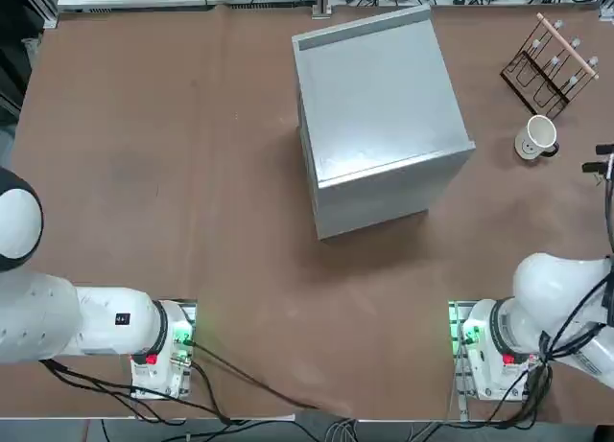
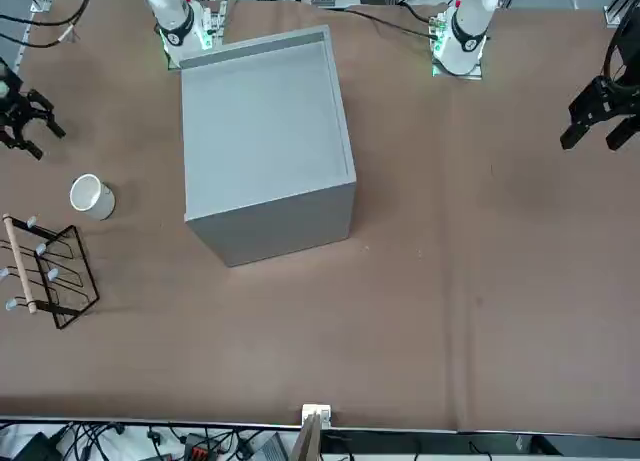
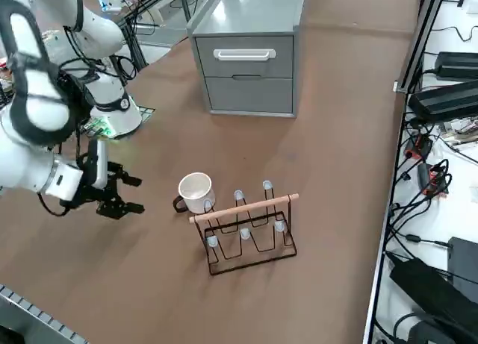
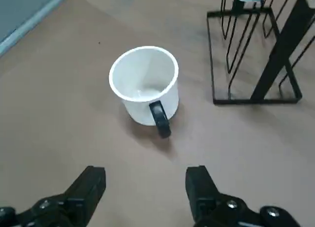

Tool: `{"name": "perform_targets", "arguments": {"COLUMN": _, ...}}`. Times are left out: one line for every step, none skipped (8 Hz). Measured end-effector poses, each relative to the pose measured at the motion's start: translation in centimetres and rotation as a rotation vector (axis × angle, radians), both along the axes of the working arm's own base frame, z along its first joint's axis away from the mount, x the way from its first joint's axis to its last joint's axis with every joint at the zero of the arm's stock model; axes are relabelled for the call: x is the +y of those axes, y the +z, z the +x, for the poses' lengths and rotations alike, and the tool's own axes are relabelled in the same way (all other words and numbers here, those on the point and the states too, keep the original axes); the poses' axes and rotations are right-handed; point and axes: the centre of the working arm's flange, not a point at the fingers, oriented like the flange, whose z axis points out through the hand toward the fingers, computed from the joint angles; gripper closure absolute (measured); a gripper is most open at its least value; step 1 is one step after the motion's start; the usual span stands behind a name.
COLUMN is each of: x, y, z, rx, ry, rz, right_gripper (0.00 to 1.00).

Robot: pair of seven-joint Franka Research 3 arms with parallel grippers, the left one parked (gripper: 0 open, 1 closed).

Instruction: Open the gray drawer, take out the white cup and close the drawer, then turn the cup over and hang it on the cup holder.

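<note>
The gray drawer (image 1: pixel 379 116) (image 2: pixel 265 146) (image 3: pixel 246 60) stands shut at the table's middle. Its front, with a pale handle, faces my right side. The white cup (image 1: pixel 539 137) (image 2: pixel 92 196) (image 3: pixel 196 192) (image 4: pixel 145 86) stands upright on the table, mouth up. Its dark handle points toward my right gripper. The cup holder (image 1: pixel 552 66) (image 2: pixel 45 271) (image 3: pixel 250 224) (image 4: pixel 256 54) sits just beyond the cup, with nothing hanging on it. My right gripper (image 1: pixel 597 162) (image 2: pixel 42 139) (image 3: pixel 133 195) (image 4: pixel 145 185) hovers low, a short way from the cup, open and holding nothing.
Cables and equipment lie beyond the table's edge (image 3: pixel 396 172) behind the cup holder. Bare brown tabletop (image 1: pixel 192 174) stretches between the drawer and the arm bases.
</note>
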Motion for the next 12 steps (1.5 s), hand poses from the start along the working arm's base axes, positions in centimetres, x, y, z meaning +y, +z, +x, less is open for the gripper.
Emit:
{"name": "perform_targets", "arguments": {"x": 0.2, "y": -1.5, "z": -0.4, "rx": -0.046, "ry": 0.000, "rz": 0.041, "right_gripper": 0.00}}
{"name": "perform_targets", "arguments": {"x": 0.6, "y": -3.2, "z": -0.4, "rx": -0.098, "ry": -0.008, "rz": 0.075, "right_gripper": 0.00}}
{"name": "perform_targets", "arguments": {"x": 1.1, "y": -4.9, "z": -0.3, "rx": -0.148, "ry": -0.008, "rz": 0.100, "right_gripper": 0.00}}
{"name": "perform_targets", "arguments": {"x": 1.6, "y": -6.4, "z": -0.2, "rx": -0.178, "ry": 0.007, "rz": 0.116, "right_gripper": 0.00}}
{"name": "perform_targets", "arguments": {"x": 2.0, "y": -7.5, "z": -0.2, "rx": -0.197, "ry": 0.031, "rz": 0.119, "right_gripper": 0.00}}
{"name": "perform_targets", "arguments": {"x": 2.2, "y": -7.9, "z": -0.1, "rx": -0.226, "ry": 0.042, "rz": 0.114, "right_gripper": 0.00}}
{"name": "perform_targets", "arguments": {"x": 2.3, "y": -8.0, "z": 0.2, "rx": -0.255, "ry": 0.043, "rz": 0.107, "right_gripper": 0.00}}
{"name": "perform_targets", "arguments": {"x": 2.5, "y": -8.2, "z": 0.5, "rx": -0.280, "ry": 0.039, "rz": 0.106, "right_gripper": 0.00}}
{"name": "perform_targets", "arguments": {"x": 2.9, "y": -8.5, "z": 1.1, "rx": -0.305, "ry": 0.035, "rz": 0.107, "right_gripper": 0.00}}
{"name": "perform_targets", "arguments": {"x": 3.5, "y": -9.0, "z": 1.8, "rx": -0.316, "ry": 0.038, "rz": 0.114, "right_gripper": 0.00}}
{"name": "perform_targets", "arguments": {"x": 4.1, "y": -9.6, "z": 2.2, "rx": -0.315, "ry": 0.043, "rz": 0.124, "right_gripper": 0.00}}
{"name": "perform_targets", "arguments": {"x": 4.6, "y": -10.1, "z": 2.6, "rx": -0.315, "ry": 0.040, "rz": 0.133, "right_gripper": 0.00}}
